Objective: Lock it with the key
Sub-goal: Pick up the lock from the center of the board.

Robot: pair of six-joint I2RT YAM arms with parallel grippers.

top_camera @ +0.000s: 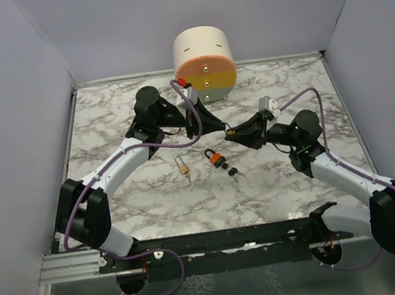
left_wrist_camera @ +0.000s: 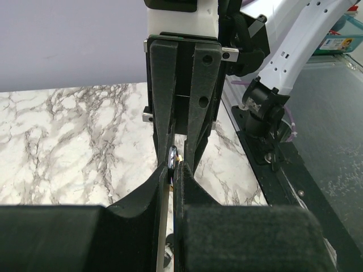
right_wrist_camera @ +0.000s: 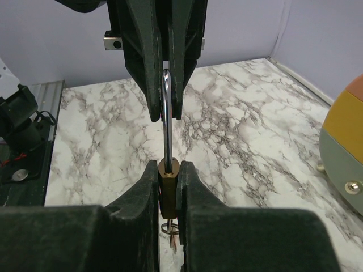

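Observation:
My two grippers meet above the middle of the table around one small brass padlock (top_camera: 229,131). My right gripper (right_wrist_camera: 169,170) is shut on its brass body (right_wrist_camera: 169,190). My left gripper (left_wrist_camera: 173,170) is shut on its silvery shackle (right_wrist_camera: 167,107), whose end shows between the left fingers (left_wrist_camera: 172,157). A thin wire ring (right_wrist_camera: 170,229) hangs under the padlock's body. The black-headed key bunch (top_camera: 233,172) lies on the marble below the grippers, held by neither of them.
An orange-bodied padlock (top_camera: 216,159) lies just left of the key bunch. Another brass padlock (top_camera: 183,167) lies further left. A cream cylinder with an orange and yellow face (top_camera: 204,63) stands at the back wall. Grey walls close in the table.

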